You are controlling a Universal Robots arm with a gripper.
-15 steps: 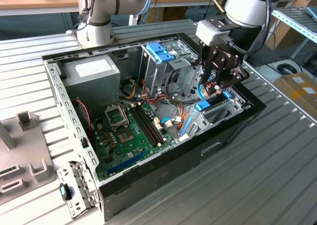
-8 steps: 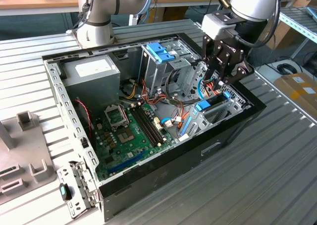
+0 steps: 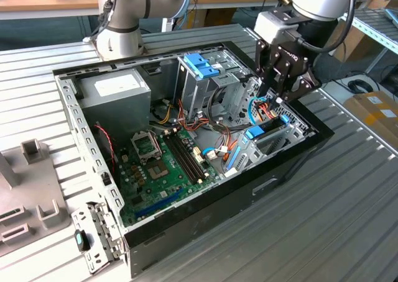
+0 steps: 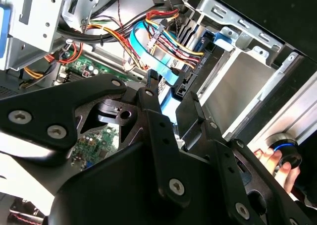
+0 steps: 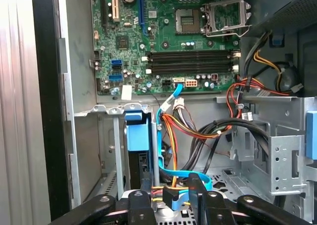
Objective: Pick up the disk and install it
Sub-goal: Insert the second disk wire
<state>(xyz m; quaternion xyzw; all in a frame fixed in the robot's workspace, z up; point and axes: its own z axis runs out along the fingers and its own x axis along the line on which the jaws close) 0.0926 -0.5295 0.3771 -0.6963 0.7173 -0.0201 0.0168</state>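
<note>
The disk stands on its edge in the drive bay at the case's corner on the exterior view's right, its blue carrier frame showing at the top. My gripper hangs just above and behind it, among the cables. In both wrist views the black fingers stand apart beside the disk's slot. A black connector on a blue cable lies in the gap between them, and I cannot tell whether they touch it. The gripper is open and holds nothing.
The open computer case lies on a slatted metal table. Inside are the green motherboard, a grey power-supply box, and a tall metal drive cage with a blue clip. Bundled wires crowd the bay. A person's hand holds a round knob.
</note>
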